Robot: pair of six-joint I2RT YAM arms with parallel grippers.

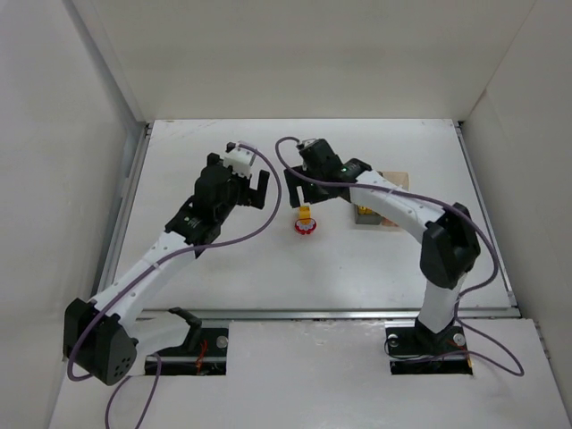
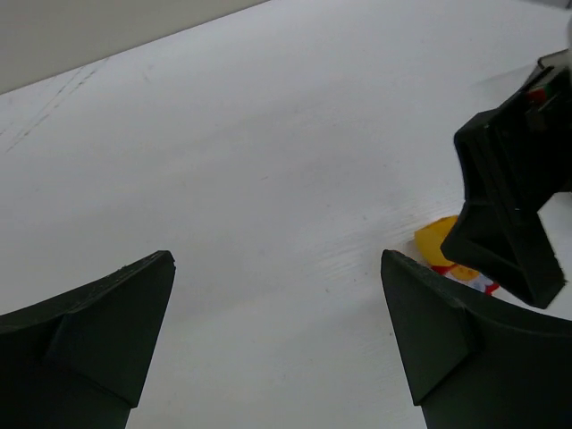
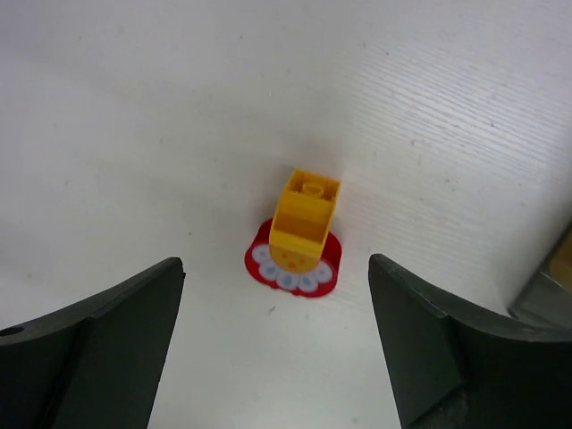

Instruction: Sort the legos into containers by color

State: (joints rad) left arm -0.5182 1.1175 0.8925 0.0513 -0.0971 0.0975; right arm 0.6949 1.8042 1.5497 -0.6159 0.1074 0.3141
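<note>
A yellow lego sits on top of a flat red lego with white dots on the white table. In the top view the yellow lego and the red lego lie mid-table. My right gripper is open and empty, just above and short of them; in the top view it hangs right behind them. My left gripper is open and empty over bare table, left of the legos; in the top view it is beside the right gripper. The containers are partly hidden under my right arm.
White walls enclose the table on the left, back and right. A tan part of the container pair shows behind my right arm. A grey container corner shows at the right edge of the right wrist view. The right gripper's finger stands close to my left gripper.
</note>
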